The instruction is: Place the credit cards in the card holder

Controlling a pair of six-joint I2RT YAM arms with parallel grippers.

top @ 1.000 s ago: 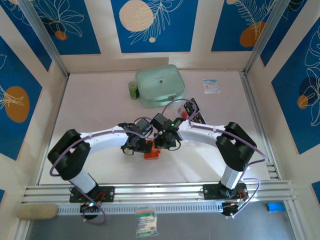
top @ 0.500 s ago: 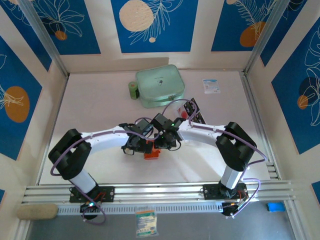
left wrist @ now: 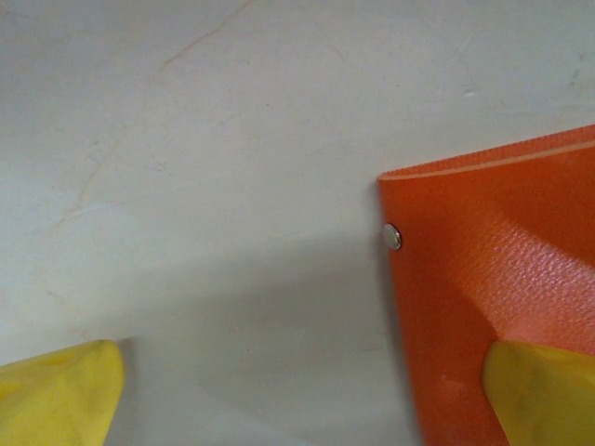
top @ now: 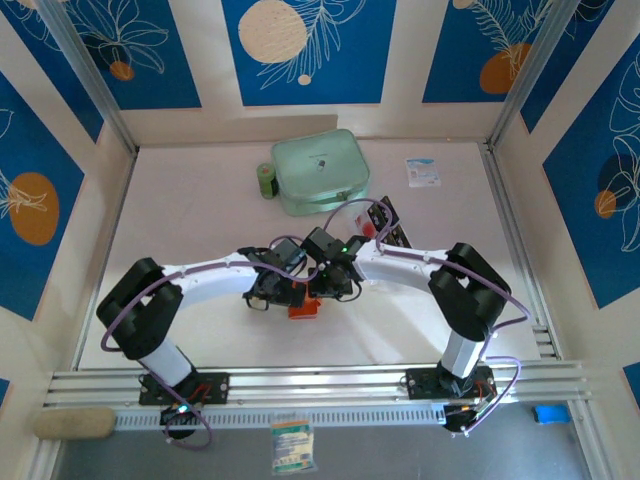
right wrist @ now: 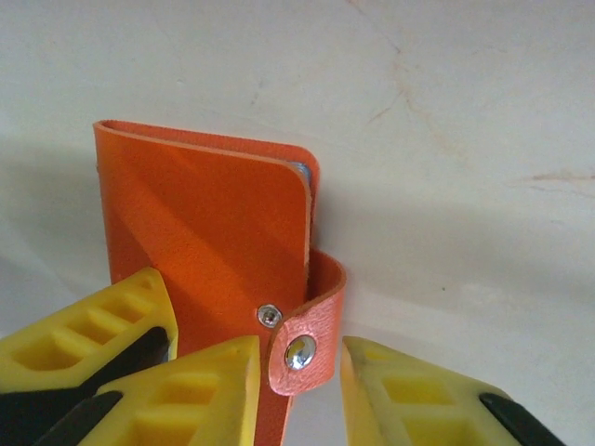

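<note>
Card holder [right wrist: 204, 232] located at centre of white table [left wrist: 232, 139], folded, lying flat under both wrists. Left gripper [left wrist: 297, 398] spread wide, gripping nothing, one yellow fingertip [left wrist: 544, 395] resting on holder cover. Right gripper [right wrist: 302, 381] narrowed around snap tab [right wrist: 307, 348]; cannot tell whether pinched or free. Black patterned box [top: 395, 228] well apart, beside right arm

Mint-green case [top: 320, 172] — white-blue packet [top: 423, 171]
</note>
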